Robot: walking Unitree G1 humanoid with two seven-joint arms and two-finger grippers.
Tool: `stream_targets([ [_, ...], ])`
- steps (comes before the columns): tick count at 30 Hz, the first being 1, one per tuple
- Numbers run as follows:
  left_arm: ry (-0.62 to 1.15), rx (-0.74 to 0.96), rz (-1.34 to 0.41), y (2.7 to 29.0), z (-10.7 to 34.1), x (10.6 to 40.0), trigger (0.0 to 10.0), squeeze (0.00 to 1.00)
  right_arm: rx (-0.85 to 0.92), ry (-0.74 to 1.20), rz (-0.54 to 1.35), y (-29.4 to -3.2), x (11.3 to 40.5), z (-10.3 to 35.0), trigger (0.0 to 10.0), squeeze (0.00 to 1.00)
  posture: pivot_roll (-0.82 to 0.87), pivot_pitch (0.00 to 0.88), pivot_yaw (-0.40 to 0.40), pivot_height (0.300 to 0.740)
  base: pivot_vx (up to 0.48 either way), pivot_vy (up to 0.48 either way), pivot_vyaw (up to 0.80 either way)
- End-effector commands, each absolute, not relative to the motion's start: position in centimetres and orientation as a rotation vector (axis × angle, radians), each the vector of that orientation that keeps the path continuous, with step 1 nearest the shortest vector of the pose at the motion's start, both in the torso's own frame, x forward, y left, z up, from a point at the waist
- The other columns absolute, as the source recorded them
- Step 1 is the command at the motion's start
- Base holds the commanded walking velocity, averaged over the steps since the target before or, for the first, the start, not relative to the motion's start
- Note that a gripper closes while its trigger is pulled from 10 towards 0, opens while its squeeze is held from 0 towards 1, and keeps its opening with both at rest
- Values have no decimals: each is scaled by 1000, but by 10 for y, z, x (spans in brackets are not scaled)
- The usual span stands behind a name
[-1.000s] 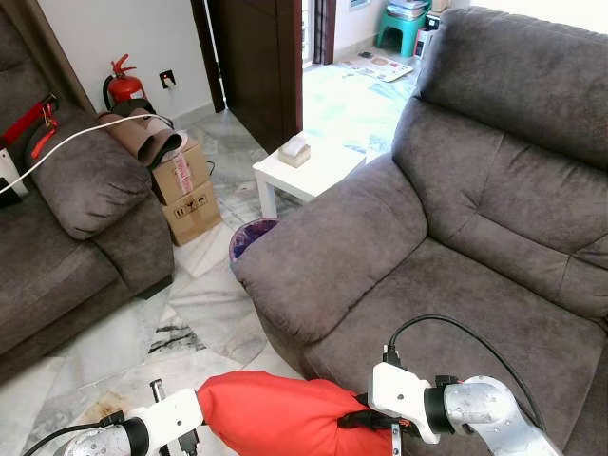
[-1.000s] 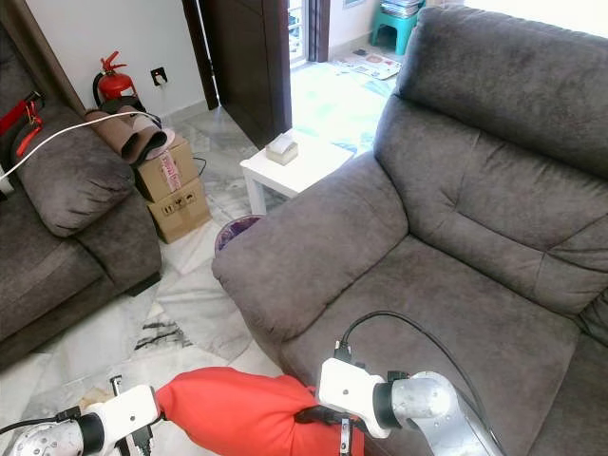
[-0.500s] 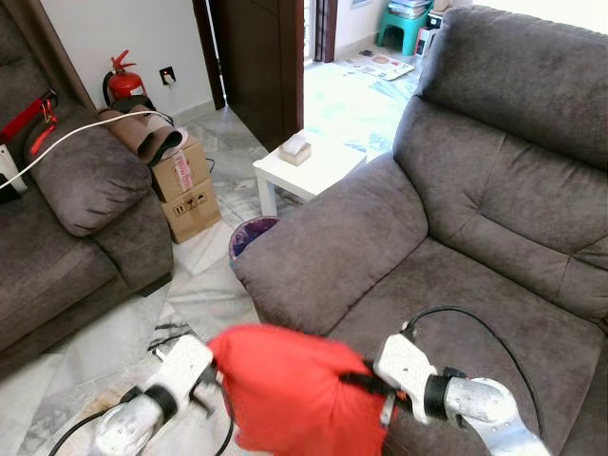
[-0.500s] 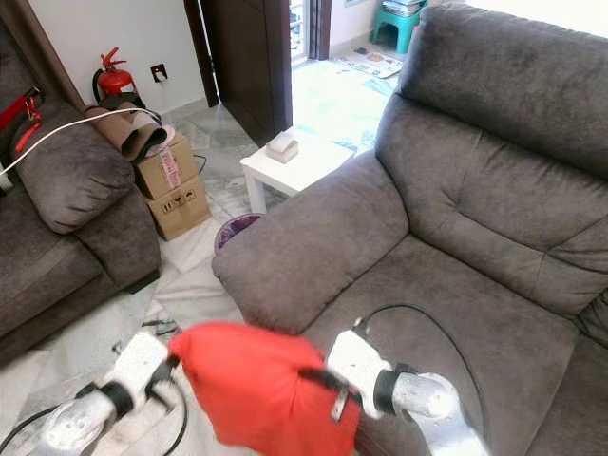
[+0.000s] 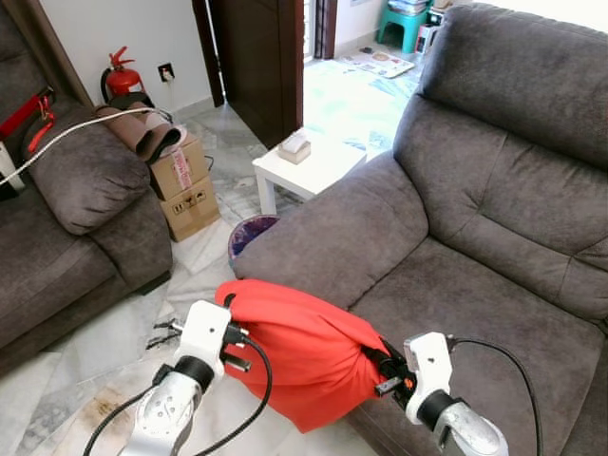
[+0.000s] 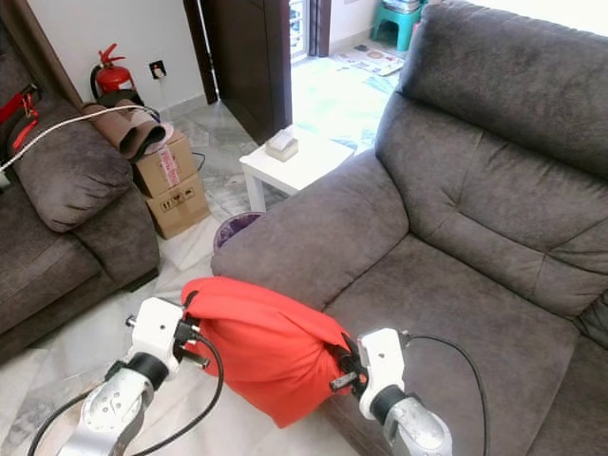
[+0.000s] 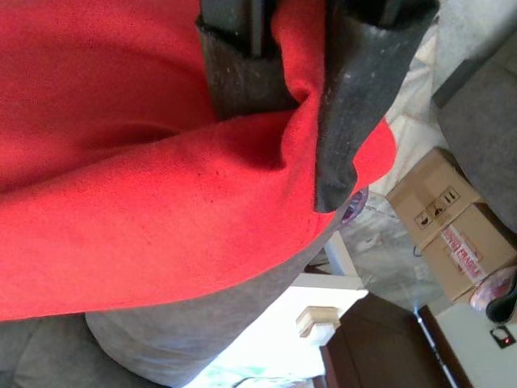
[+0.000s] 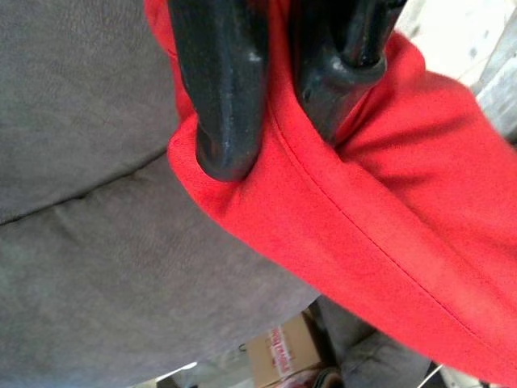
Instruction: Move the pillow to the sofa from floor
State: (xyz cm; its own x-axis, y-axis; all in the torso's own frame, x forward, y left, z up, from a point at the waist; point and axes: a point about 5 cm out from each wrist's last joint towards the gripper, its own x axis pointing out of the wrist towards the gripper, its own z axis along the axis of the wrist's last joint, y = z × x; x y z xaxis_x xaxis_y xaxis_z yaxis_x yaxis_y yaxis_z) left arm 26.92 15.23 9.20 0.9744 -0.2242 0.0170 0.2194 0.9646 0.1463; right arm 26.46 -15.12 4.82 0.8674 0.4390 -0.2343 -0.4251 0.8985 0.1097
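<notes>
Both grippers are clamped on the red pillow point(image 5: 299, 347): the left gripper point(image 7: 283, 105) pinches a fold at its left corner, the right gripper point(image 8: 279, 97) bites the seam at its right edge, fingers closed on cloth. The pillow hangs between them, off the floor, against the front of the grey sofa point(image 5: 475, 237), beside the armrest point(image 5: 332, 237) and level with the seat edge, not yet resting on the cushion.

Behind the armrest stand a small white table point(image 5: 309, 166) with a tissue box point(image 5: 294, 145) and a purple bin point(image 5: 249, 235). Cardboard boxes point(image 5: 185, 185) sit by a second sofa point(image 5: 66, 228), a fire extinguisher point(image 5: 119, 81) near the wall.

Half a second ago the pillow was lower and bunched; now it is raised and spread wider, with the arms reaching further forward.

Marble tiles point(image 5: 114, 351) cover the floor, and a dark door point(image 5: 256, 57) stands open.
</notes>
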Motion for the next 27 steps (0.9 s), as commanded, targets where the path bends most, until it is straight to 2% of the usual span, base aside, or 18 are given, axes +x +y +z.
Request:
stream_targets([
  [1, -87, 150, -177, 160, 107, 270, 10000, 0, 71, 162, 377, -160, 274, 65, 10000, 0, 50, 158, 23, 740, 0, 0, 0],
  [10, -122, 151, -201, 157, 110, 267, 10000, 0, 93, 105, 402, -155, 282, 78, 10000, 0, 43, 139, 19, 740, 0, 0, 0],
  [27, -125, 193, -216, 166, 112, 269, 10000, 0, 110, 112, 389, -151, 278, 73, 10000, 0, 39, 103, 32, 740, -334, 0, 0],
])
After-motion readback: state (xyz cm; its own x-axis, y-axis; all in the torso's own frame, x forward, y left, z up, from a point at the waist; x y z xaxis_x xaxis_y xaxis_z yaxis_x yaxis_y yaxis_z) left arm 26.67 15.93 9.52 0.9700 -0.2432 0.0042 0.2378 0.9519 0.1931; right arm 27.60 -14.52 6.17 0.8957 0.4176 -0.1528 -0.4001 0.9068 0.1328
